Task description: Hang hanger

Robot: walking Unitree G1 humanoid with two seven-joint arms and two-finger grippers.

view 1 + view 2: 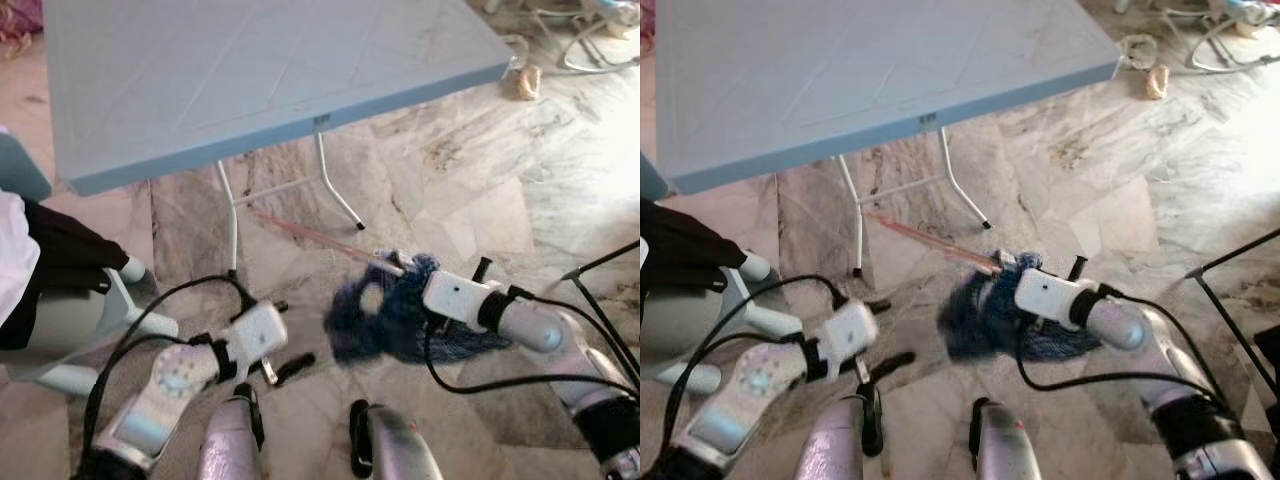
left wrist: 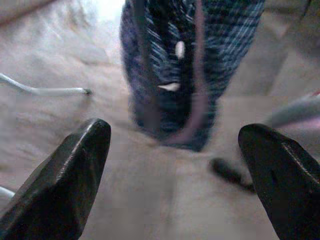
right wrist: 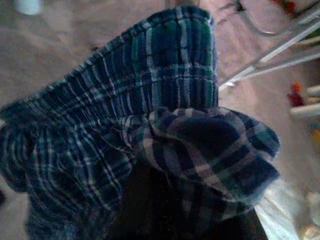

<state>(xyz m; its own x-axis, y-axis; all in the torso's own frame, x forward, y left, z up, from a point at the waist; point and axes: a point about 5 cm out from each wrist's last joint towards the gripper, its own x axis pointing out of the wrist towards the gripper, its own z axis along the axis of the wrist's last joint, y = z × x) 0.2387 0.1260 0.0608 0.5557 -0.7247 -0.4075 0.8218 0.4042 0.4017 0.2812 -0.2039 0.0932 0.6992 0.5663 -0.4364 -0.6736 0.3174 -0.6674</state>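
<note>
Pink hanger (image 1: pixel 325 240) slants from floor centre toward 10 o'clock, its near end buried in the blue plaid garment (image 1: pixel 395 315), above marble floor (image 1: pixel 480 190). Right gripper (image 1: pixel 410 290), entering from 4 o'clock and tilted downward, is wrapped in the cloth; whether its fingers are closed cannot be told. Left gripper (image 1: pixel 285 365), at 7 o'clock, points toward the garment with fingers (image 2: pixel 65 185) spread and nothing between them. Pale blue table (image 1: pixel 250 70) spans 12 o'clock; its near edge and white legs (image 1: pixel 335 195) border open floor extending toward 3 o'clock.
</note>
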